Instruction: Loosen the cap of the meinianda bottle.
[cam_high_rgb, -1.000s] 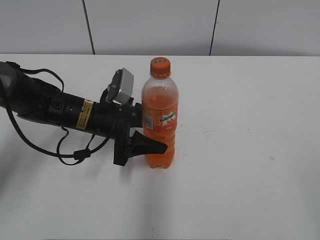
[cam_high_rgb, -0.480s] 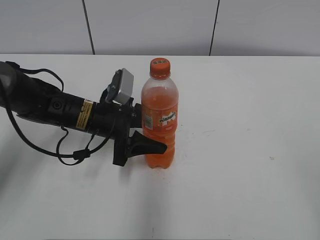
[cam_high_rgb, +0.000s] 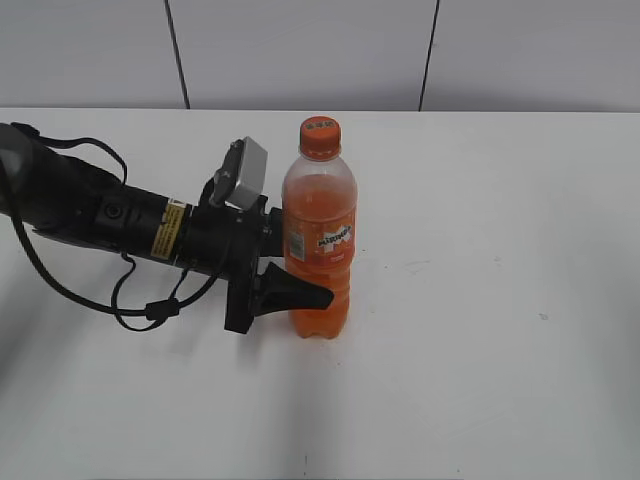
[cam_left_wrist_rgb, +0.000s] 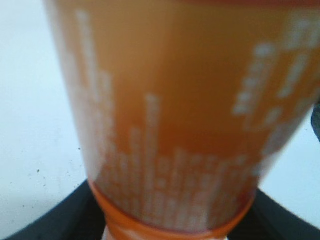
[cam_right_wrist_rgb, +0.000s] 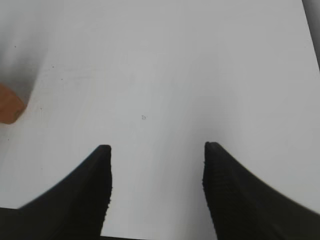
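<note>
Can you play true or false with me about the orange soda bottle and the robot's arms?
1. The meinianda bottle stands upright on the white table. True.
2. The cap lies on the table beside the bottle. False: it sits on top of the bottle.
3. The left gripper is at the bottle's lower half. True.
4. The right gripper holds the cap. False: its fingers are apart over bare table, holding nothing.
5. The bottle is empty. False: it holds orange drink nearly up to the neck.
</note>
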